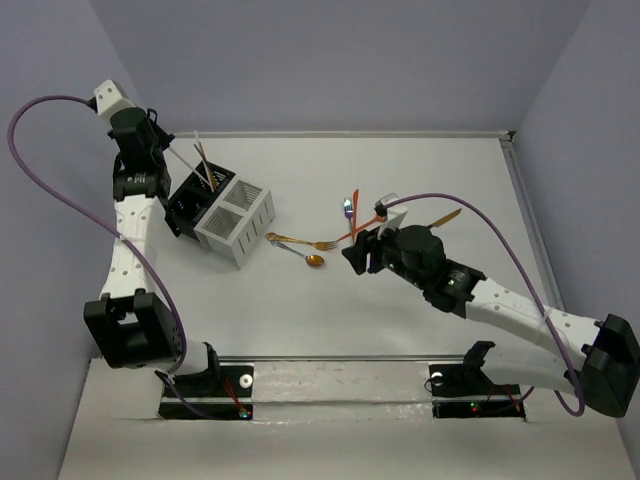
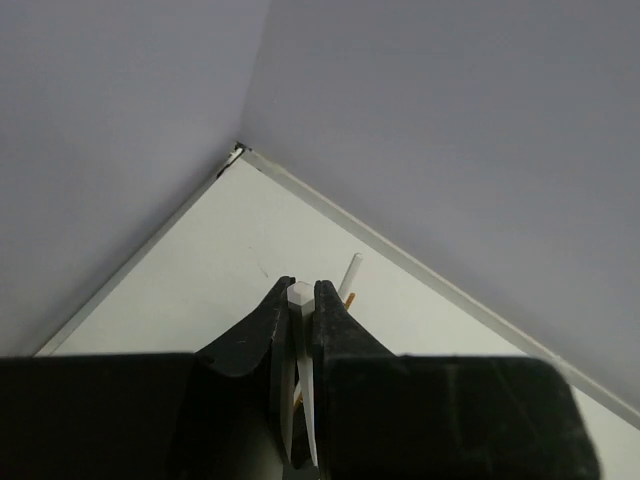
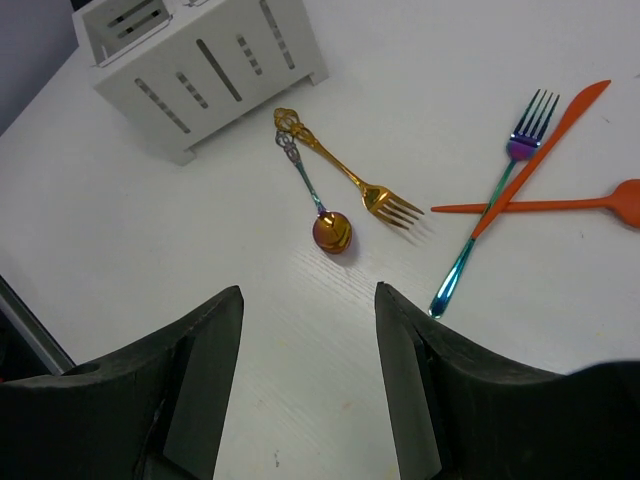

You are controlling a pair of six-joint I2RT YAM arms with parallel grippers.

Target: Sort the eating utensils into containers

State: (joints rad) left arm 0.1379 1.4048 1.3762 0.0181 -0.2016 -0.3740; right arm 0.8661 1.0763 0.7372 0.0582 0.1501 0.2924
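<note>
My left gripper point(image 1: 163, 147) point(image 2: 300, 300) is shut on a white chopstick-like stick point(image 2: 301, 292), held above the black caddy point(image 1: 188, 207). Another white stick point(image 2: 350, 271) and a copper stick point(image 1: 204, 165) stand in that black caddy. The white caddy point(image 1: 238, 221) point(image 3: 200, 62) sits beside it. My right gripper point(image 1: 355, 255) point(image 3: 308, 300) is open and empty, hovering above bare table. Just ahead of it lie a gold fork point(image 3: 345, 177) and a copper-bowled spoon point(image 3: 331, 231). A blue fork point(image 3: 490, 203), an orange-red knife point(image 3: 545, 145) and an orange spoon point(image 3: 545, 206) lie crossed to the right.
A gold utensil point(image 1: 447, 216) lies under the arch of the right arm's cable. The table's raised rim point(image 1: 340, 134) runs along the back, with grey walls close behind and at both sides. The left wrist view faces the far right corner.
</note>
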